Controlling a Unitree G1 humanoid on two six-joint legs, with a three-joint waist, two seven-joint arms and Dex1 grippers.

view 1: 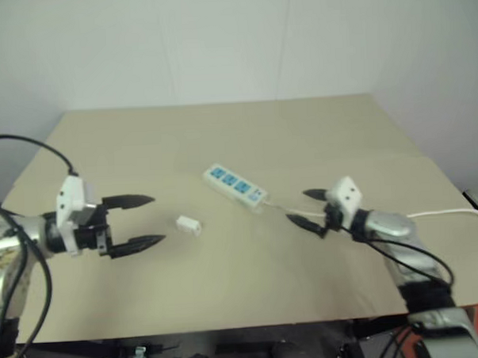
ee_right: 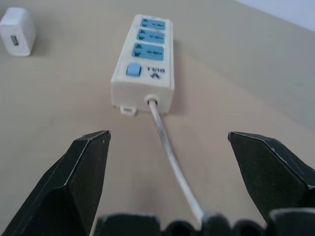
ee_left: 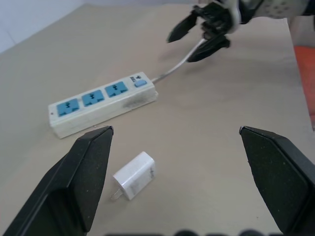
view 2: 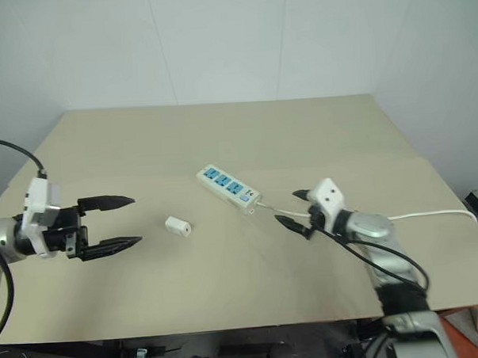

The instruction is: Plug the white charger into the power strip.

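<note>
white charger (view 1: 188, 224) lies loose on table (view 1: 221, 140), apart from power strip (view 1: 234, 185) | left gripper (view 1: 142, 223) spread, empty | right gripper (view 1: 304, 208) spread over cable (ee_right: 170, 150) | risk: unheld strip probably slides; prong orientation unclear

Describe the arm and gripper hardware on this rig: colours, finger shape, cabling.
Each gripper, left gripper and right gripper, has two black tapered fingers that end in points, on a black base topped by a white boxy housing. The forearms are silver-grey metal. Loose black cables loop along both arms, most visibly in a wide arc over the left one. I can make out no markings on either.
</note>
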